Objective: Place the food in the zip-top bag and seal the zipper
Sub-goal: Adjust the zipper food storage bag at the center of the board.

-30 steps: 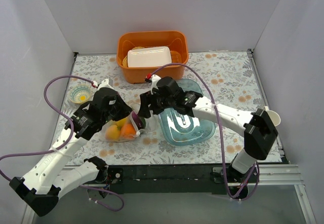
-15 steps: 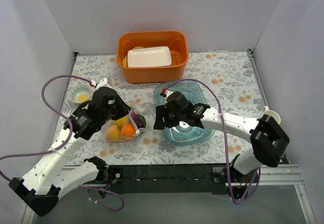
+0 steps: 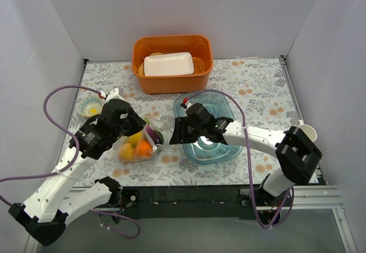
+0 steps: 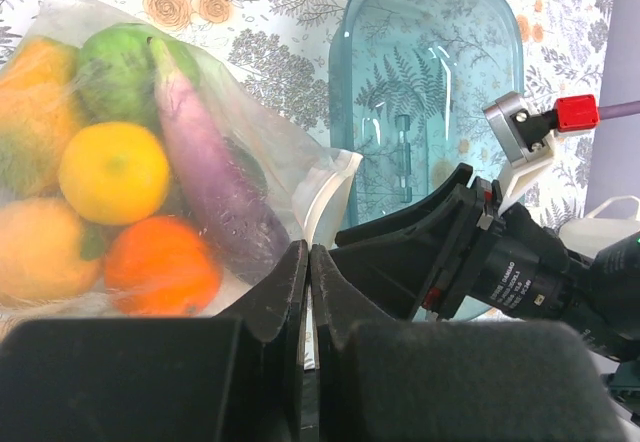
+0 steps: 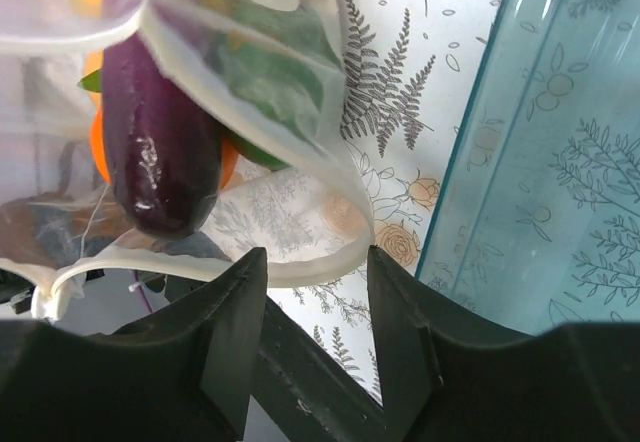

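Observation:
The zip-top bag (image 3: 136, 148) lies on the floral mat, left of centre, with the food inside: purple eggplant (image 4: 205, 177), yellow citrus (image 4: 113, 172), orange citrus (image 4: 160, 267) and a green one (image 4: 120, 62). My left gripper (image 4: 308, 257) is shut on the bag's whitish zipper strip (image 4: 325, 197) at the mouth's left end. My right gripper (image 5: 315, 257) is open, and the zipper strip (image 5: 291, 275) curves just ahead of its fingertips without touching them. The mouth gapes, and the eggplant (image 5: 160, 152) shows in the opening. In the top view the right gripper (image 3: 173, 135) sits between bag and tray.
The clear blue rigid tray (image 3: 220, 147) lies right of the bag, under my right forearm. An orange bin (image 3: 171, 78) with a white tray (image 3: 167, 64) stands at the back. A small bowl (image 3: 90, 107) sits far left and a white cup (image 3: 307, 131) at the right edge.
My right gripper has drawn back from the bag's mouth toward the near side and now sits lower, beside the blue tray's left edge. My left gripper has kept its hold.

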You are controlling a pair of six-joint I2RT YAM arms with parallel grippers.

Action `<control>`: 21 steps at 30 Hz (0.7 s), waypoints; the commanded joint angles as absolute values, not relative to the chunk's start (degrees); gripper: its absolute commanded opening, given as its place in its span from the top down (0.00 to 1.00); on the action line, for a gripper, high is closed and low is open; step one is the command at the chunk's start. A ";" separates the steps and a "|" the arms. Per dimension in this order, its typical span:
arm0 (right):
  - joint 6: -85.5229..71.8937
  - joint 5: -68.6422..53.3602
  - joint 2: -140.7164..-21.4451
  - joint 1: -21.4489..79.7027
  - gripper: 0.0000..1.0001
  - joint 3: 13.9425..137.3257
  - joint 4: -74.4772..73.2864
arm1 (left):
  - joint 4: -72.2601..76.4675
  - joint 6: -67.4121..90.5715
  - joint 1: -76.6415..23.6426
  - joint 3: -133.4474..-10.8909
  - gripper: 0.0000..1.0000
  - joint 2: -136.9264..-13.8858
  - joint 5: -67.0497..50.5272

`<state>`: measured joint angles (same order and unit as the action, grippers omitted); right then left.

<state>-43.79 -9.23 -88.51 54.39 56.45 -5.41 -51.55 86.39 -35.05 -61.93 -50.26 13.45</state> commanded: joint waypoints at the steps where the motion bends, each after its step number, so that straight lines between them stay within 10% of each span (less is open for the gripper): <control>1: -46.67 -7.84 -89.30 54.93 0.49 57.92 -6.74 | -52.20 86.14 -35.24 -65.56 1.00 -48.87 14.94; 15: -46.93 -5.71 -90.17 55.99 0.49 59.94 -6.42 | -52.82 85.61 -35.24 -66.01 1.00 -48.78 15.47; 21: -44.56 -3.53 -89.39 55.99 0.90 62.31 -7.38 | -52.65 85.61 -35.24 -65.74 1.00 -48.96 14.77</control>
